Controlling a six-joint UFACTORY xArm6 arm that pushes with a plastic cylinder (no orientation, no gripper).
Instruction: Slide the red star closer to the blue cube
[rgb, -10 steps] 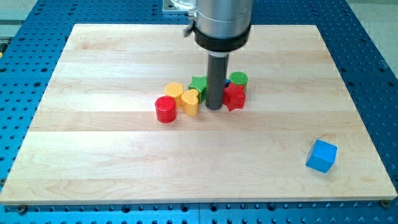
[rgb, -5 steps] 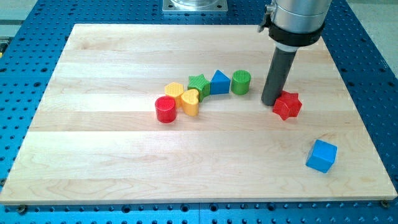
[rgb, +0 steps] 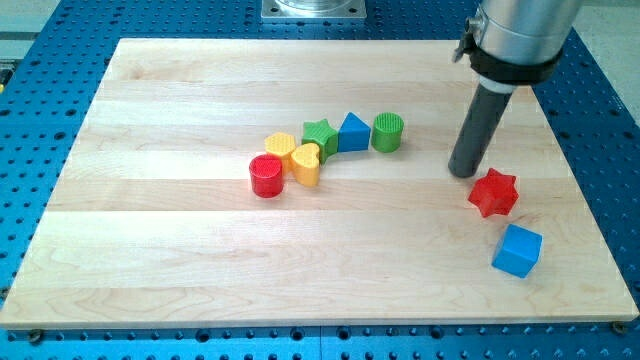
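The red star lies on the wooden board at the view's right. The blue cube sits just below and slightly right of it, a small gap between them. My tip rests on the board just up and left of the red star, close to it but a little apart. The rod rises from there to the view's top right.
A cluster sits left of centre: red cylinder, yellow hexagon, yellow heart, green star, blue triangle, green cylinder. The board's right edge is near the cube.
My tip swept from the cluster to the right, pushing the red star out of the cluster and down-right to just above the blue cube. The other blocks stayed put.
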